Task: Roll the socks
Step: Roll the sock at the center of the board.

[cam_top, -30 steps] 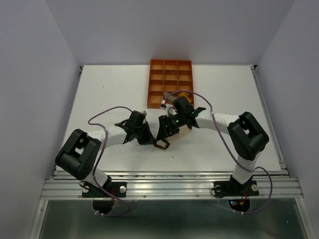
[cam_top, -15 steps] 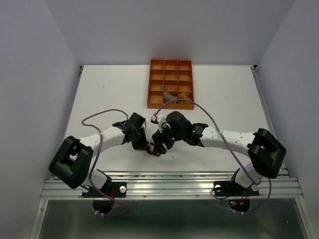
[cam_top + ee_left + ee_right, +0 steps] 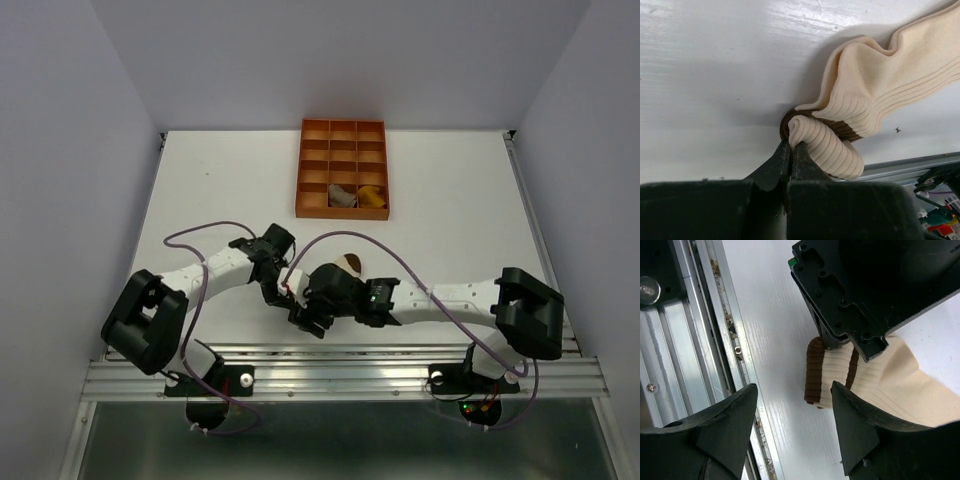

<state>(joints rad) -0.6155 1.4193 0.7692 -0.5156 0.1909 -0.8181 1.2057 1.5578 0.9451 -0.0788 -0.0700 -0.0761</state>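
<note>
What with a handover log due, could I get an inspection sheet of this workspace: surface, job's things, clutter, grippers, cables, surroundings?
Surface: white table, with a metal rail at its near edge.
Job's things: cream sock lies near the rail, its brown-banded cuff partly rolled; yellow sock and paler sock sit in the near row of the orange gridded tray.
Clutter: nothing seen.
Grippers: left gripper has its fingers shut on the cream sock's cuff; right gripper is open beside that cuff.
Cables: purple cables loop over both arms.
Surroundings: plain walls; a dark strip and some coloured things beyond the rail.
</note>
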